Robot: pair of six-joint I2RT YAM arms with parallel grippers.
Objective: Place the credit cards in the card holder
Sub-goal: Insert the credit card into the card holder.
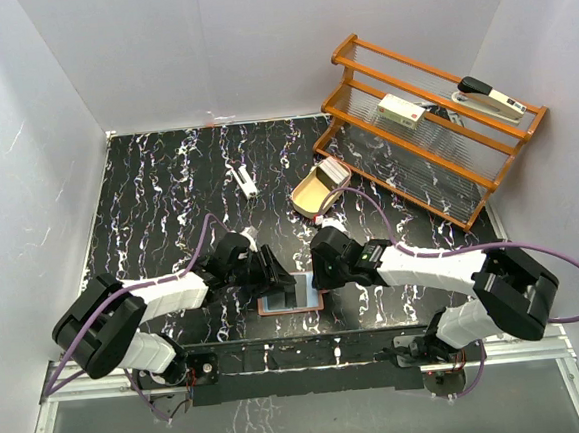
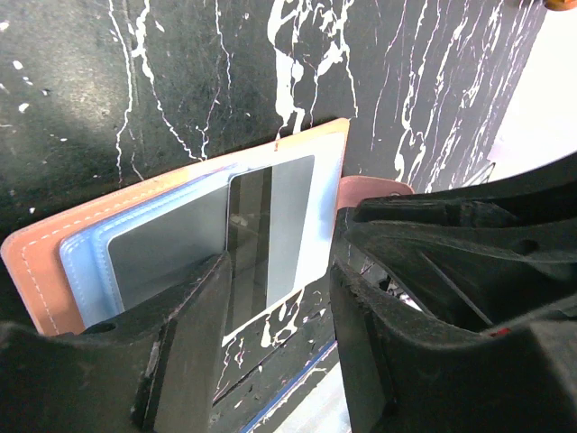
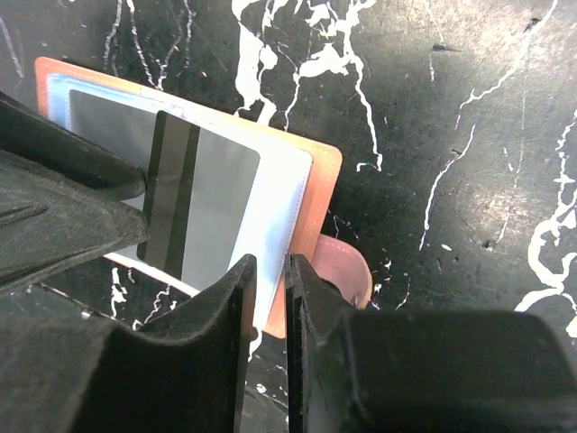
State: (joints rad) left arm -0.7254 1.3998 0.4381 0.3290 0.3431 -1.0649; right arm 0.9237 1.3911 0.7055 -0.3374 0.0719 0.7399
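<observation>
The card holder (image 1: 277, 311) lies open and flat near the front edge, salmon border up, pale blue inside (image 2: 36, 271) (image 3: 320, 194). A grey credit card (image 2: 270, 225) with dark stripes sits partly inside its pocket, its striped end sticking out over the middle of the holder. My left gripper (image 2: 279, 334) is open, its fingers straddling the card's protruding end (image 1: 274, 276). My right gripper (image 3: 270, 289) is almost shut, pinching the holder's edge beside the little side tab (image 3: 347, 271) (image 1: 320, 279). Another grey card shows in the holder's left half.
A tan oval wooden tray (image 1: 319, 189) lies behind the grippers. A wooden rack (image 1: 435, 155) at the back right carries a white box with a red mark (image 1: 400, 111) and a black-and-cream object (image 1: 491, 98). A small white object (image 1: 246, 181) lies mid-table.
</observation>
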